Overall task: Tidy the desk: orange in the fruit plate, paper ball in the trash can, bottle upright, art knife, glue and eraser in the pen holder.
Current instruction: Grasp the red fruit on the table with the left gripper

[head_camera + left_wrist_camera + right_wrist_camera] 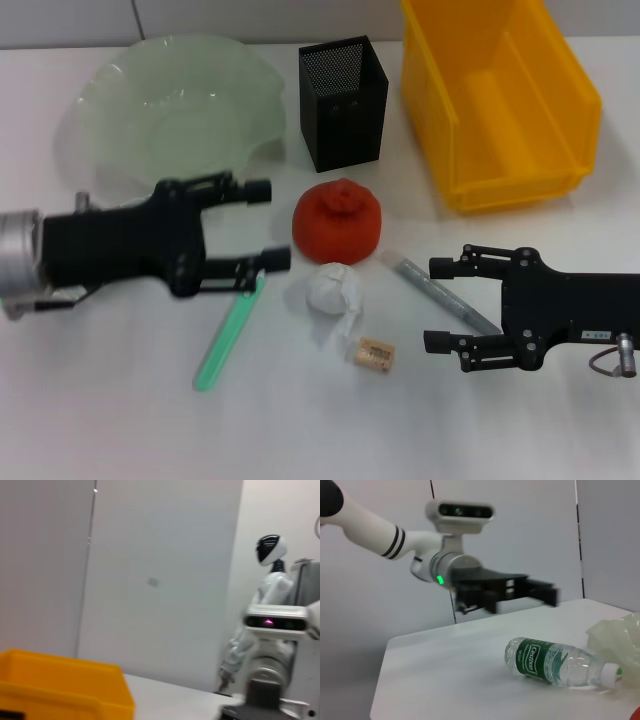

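The orange (337,222) sits mid-table in front of the black mesh pen holder (343,100). The paper ball (332,292) lies just in front of it, with the eraser (375,352) nearer me. A long green stick-shaped tool (230,335) and a slim grey one (440,293) lie flat; I cannot tell which is the knife and which the glue. My left gripper (265,225) is open and empty, left of the orange. My right gripper (440,305) is open above the grey tool's near end. The bottle (555,662) lies on its side and is hidden in the head view.
The fruit plate (170,110) is at the back left, and its rim (620,635) lies by the bottle's cap. The yellow trash can (500,100) stands at the back right and also shows in the left wrist view (60,685). The left gripper (540,590) hovers beyond the bottle.
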`<state>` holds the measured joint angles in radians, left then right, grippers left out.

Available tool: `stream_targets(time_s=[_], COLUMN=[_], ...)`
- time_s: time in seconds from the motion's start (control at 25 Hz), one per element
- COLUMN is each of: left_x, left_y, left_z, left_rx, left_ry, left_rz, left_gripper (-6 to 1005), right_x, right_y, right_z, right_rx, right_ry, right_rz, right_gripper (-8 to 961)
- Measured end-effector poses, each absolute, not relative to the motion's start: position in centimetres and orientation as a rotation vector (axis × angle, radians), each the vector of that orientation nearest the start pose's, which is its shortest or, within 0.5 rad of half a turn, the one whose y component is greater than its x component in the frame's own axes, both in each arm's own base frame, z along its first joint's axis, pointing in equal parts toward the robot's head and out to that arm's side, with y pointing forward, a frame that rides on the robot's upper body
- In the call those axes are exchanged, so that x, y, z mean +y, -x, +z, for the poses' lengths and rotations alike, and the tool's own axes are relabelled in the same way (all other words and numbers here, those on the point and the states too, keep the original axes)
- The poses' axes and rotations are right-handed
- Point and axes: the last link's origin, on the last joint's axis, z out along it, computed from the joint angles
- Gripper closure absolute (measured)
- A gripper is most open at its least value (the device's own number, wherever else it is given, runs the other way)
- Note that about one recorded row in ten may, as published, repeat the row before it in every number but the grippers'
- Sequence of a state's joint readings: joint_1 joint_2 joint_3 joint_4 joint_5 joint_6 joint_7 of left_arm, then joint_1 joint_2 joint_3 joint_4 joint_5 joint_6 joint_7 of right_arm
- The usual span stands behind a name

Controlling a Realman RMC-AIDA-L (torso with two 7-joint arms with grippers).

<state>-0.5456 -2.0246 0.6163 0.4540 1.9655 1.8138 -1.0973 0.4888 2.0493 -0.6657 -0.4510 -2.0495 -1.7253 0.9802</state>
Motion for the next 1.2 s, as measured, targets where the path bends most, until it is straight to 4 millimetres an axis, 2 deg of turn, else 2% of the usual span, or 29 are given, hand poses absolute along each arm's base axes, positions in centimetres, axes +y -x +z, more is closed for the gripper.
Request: stream_targets(time_s=[0.12,0.16,0.28,0.44,0.48,0.56,0.64,0.84,1.2], left_x=[30.1,32.2,35.0,36.4,37.1,37.3,38.1,39.1,39.2], left_y=[25.1,23.8,22.3,21.5,21.2,21.1,20.9,21.1,21.5], left_z=[0.2,-0.5,-2.0,-2.8,-3.6,-3.9,-5.3,-6.9,-8.5], left_rx=[-0.338,-0.338,-0.330,-0.329,-0.324,-0.317,-0.287,-0.289,-0.250], left_ry=[2.821,2.791,2.751,2.740,2.745,2.752,2.781,2.776,2.808], left_rz=[-1.016,-0.977,-0.874,-0.813,-0.751,-0.725,-0.581,-0.411,-0.244], left_gripper=[168,169,169,169,169,169,168,167,225], right_x=[27.6,27.6,27.7,27.7,27.8,27.7,27.8,27.8,28.0], right_y=[-27.8,-27.8,-28.0,-28.0,-28.0,-28.1,-28.1,-28.2,-28.2], right_z=[-2.1,-2.1,-2.1,-2.0,-2.0,-2.0,-2.0,-1.9,-1.9], right_rx=[0.298,0.299,0.304,0.306,0.306,0.306,0.308,0.309,0.307], right_ry=[2.882,2.881,2.873,2.868,2.866,2.865,2.859,2.853,2.849], right_rz=[0.828,0.827,0.819,0.819,0.818,0.817,0.814,0.809,0.804], right_gripper=[148,148,149,150,151,152,152,154,157])
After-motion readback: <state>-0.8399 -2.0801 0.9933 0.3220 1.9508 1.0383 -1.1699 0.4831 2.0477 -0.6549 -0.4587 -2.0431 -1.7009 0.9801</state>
